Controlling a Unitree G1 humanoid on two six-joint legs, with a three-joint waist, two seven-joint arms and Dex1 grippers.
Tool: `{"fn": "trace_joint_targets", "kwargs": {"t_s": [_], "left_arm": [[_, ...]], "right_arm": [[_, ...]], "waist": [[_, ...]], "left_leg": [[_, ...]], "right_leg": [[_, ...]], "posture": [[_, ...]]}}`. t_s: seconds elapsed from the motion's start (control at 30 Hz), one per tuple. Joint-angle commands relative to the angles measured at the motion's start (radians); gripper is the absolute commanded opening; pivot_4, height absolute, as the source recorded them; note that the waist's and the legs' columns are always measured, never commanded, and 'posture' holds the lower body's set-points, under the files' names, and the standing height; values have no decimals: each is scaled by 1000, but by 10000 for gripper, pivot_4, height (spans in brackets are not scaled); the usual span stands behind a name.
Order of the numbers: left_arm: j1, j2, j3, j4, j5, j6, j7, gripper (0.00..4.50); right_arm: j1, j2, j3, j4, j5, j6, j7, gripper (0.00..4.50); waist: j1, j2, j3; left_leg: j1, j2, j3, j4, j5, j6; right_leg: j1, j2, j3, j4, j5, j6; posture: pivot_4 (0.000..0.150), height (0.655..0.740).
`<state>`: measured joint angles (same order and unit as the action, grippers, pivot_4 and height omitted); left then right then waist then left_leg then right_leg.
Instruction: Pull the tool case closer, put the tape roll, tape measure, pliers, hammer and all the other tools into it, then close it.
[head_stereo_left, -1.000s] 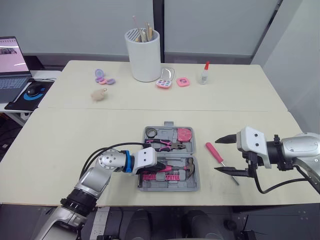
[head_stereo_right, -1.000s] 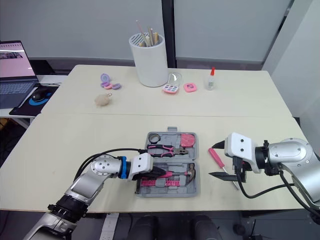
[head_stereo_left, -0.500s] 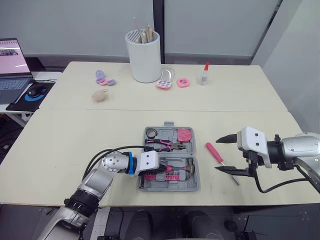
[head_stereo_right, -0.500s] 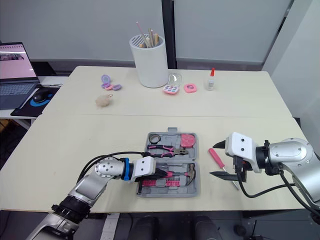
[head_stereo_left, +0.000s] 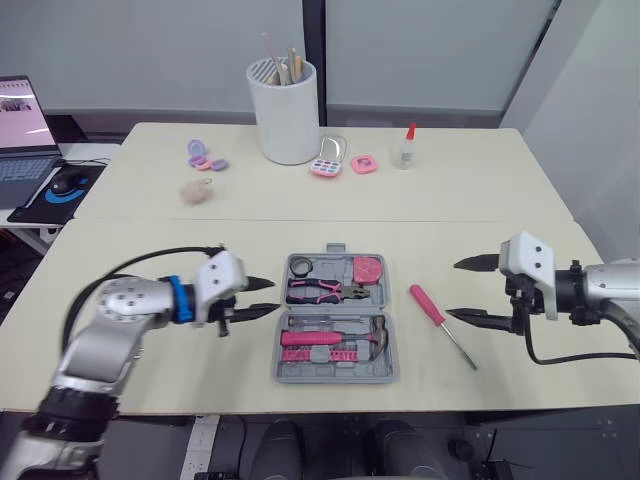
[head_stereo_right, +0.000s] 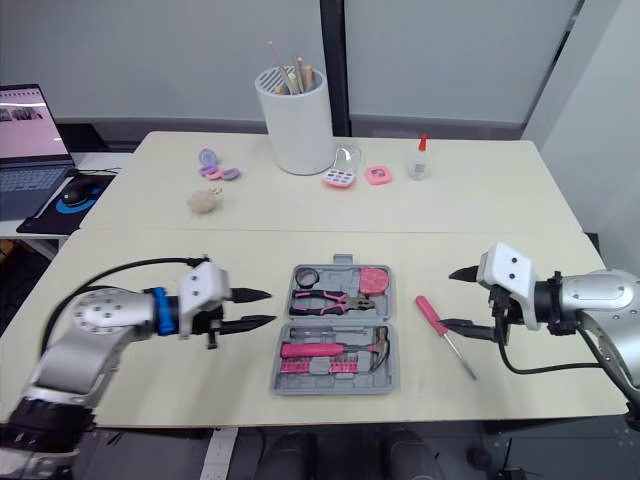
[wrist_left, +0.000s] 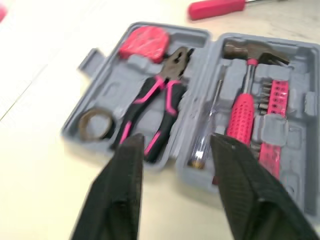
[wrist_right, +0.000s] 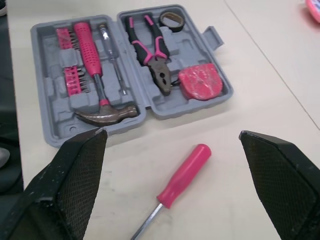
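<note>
1. Left gripper (head_stereo_left: 272, 297): fingers apart, nothing between them. It hangs just off the left side of the case (head_stereo_left: 338, 317), tips aimed at it, not touching.
2. Right gripper (head_stereo_left: 452, 289): fingers wide apart, empty. It sits right of the screwdriver (head_stereo_left: 427, 303), lower finger near the shaft but clear of it.
3. Case lies open and flat on the table (head_stereo_left: 150, 290), between the two grippers.
   - Far half: tape roll (head_stereo_left: 303, 265), pliers (head_stereo_left: 318, 291), tape measure (head_stereo_left: 369, 270).
   - Near half: hammer (head_stereo_left: 330, 337) and pink bits (head_stereo_left: 325, 354), each in its moulded slot.
4. Screwdriver is the one tool outside the case, on the table just right of it, handle toward the case.
5. Judgement on placement: the right gripper's wide spread and its line on the screwdriver read as set up for a pick. The left stands aside, probably to leave the case free for that drop and be on hand to fold it shut.
6. Change from 1.0 s and 0.5 s ago:
   - The left gripper was down in the near half of the case, over the hammer and bits. It is now out and off to the left.
   - The hammer is now uncovered in its slot.
   - The right gripper has drawn a little to the right, off the screwdriver shaft.
   - Case and screwdriver lie as before.
7. Remaining, by my reading: screwdriver in, then close.
</note>
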<state>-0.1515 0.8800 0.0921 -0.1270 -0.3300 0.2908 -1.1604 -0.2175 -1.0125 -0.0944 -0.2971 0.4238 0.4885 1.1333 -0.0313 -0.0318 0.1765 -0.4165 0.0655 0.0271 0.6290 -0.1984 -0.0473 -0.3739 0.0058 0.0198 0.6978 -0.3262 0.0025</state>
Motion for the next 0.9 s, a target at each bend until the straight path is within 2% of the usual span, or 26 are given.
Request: {"fn": "trace_joint_targets", "kwargs": {"t_s": [0.03,0.13,0.17,0.3,0.47,0.9], "left_arm": [[64,93,204,-2,-96,73,-44,34216],[131,181,345,85,-115,100,-93,44163],[147,199,373,115,-116,101,-105,44655],[186,242,434,251,-96,61,-143,44655],[148,254,425,368,-72,1,-139,44655],[83,250,375,403,-54,-2,-127,44655]], "right_arm": [[12,-45,-125,26,52,18,30,45000],[48,-84,-201,84,53,22,53,45000],[63,-95,-218,105,48,12,64,45000],[105,-125,-279,190,30,-16,95,45000],[147,-128,-301,255,7,-74,124,45000],[142,-116,-288,265,-2,-92,114,45000]], "waist": [[1,0,0],[1,0,0],[1,0,0],[1,0,0],[1,0,0],[0,1,1]], "left_leg": [[0,0,0,0,0,0],[0,0,0,0,0,0],[1,-1,0,0,0,0],[1,-1,2,-1,0,0],[1,-1,2,-1,0,0],[0,-1,3,-1,0,0]], "right_leg": [[0,-1,0,0,0,0],[0,-3,-1,0,0,0],[0,-4,-2,0,0,0],[0,-6,-1,0,0,0],[-1,-6,-1,0,0,0],[-1,-6,-1,0,0,0]], "posture": [[1500,7400],[1500,7400],[1500,7400],[1500,7400],[1500,7400],[1500,7400]]}}
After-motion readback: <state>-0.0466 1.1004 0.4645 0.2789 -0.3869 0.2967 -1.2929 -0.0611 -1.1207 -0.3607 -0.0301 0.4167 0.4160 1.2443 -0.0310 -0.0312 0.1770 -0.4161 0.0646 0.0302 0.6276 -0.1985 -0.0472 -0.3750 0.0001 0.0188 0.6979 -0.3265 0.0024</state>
